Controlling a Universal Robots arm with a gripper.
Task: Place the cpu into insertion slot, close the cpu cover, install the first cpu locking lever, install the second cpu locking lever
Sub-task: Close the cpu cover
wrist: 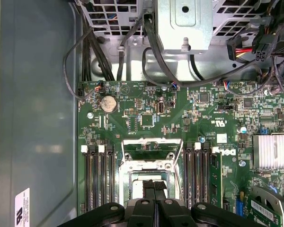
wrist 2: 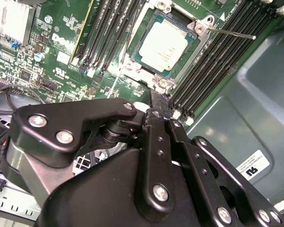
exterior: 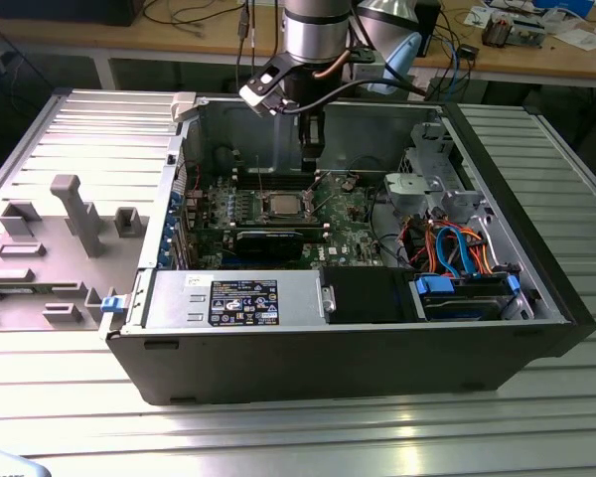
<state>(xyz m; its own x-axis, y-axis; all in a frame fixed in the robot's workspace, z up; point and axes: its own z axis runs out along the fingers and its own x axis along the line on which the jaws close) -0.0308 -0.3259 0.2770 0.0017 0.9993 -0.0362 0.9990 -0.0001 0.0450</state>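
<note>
The cpu (wrist 2: 163, 45), a silver-topped square chip, lies seated in the insertion slot (wrist 2: 132, 66) on the green board; the exterior view has the cpu (exterior: 283, 206) at mid-board. In the first wrist view the cpu cover (wrist: 151, 143), a silver frame with a window, looks hinged up beside the insertion slot (wrist: 128, 182). A thin wire locking lever (wrist 2: 232, 33) sticks out free past the socket corner. My gripper (wrist: 154, 185) hangs just above the socket's edge, shut, with nothing seen between its black fingers (wrist 2: 154, 101). In the exterior view the gripper (exterior: 311, 154) is behind the socket.
Rows of long black memory slots (wrist: 98, 177) flank the socket on both sides. A finned heatsink (wrist: 272, 151) and cable bundles (wrist: 99, 52) sit nearby. The case's metal walls (exterior: 248, 124) and drive cage (exterior: 427, 184) box in the board.
</note>
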